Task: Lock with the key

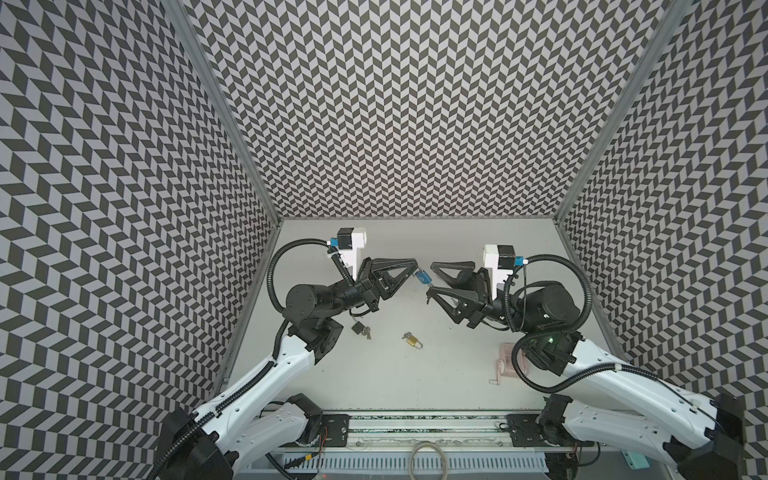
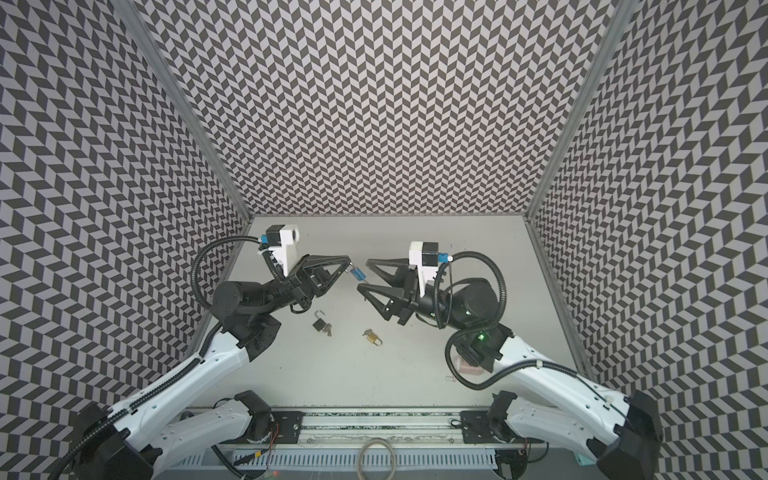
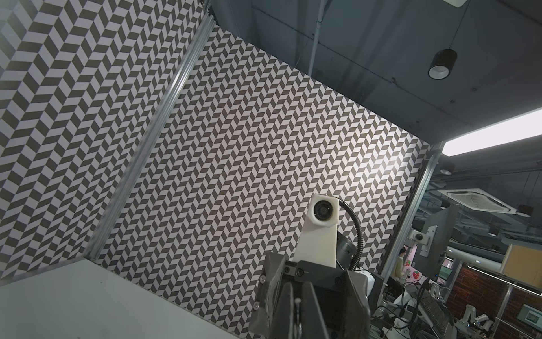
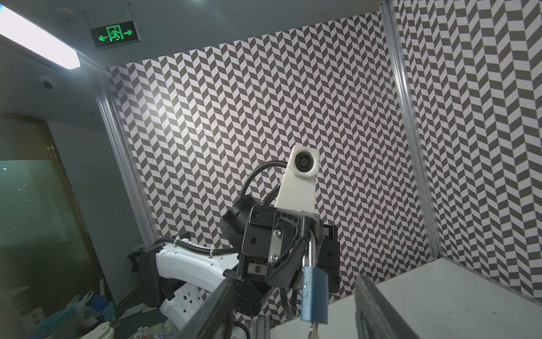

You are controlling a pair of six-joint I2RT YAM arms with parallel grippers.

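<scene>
A blue padlock hangs in the air over the table's middle. My left gripper is shut on its silver shackle; in the left wrist view the gripper pinches a thin metal bar. A silver key sticks out of the lock body at the end away from the shackle. My right gripper faces the left one. It is open, with one finger on each side of the lock and key, touching neither.
On the table below lie a dark padlock with keys and a brass padlock. A pink object sits partly under the right arm. Chevron-patterned walls close in three sides.
</scene>
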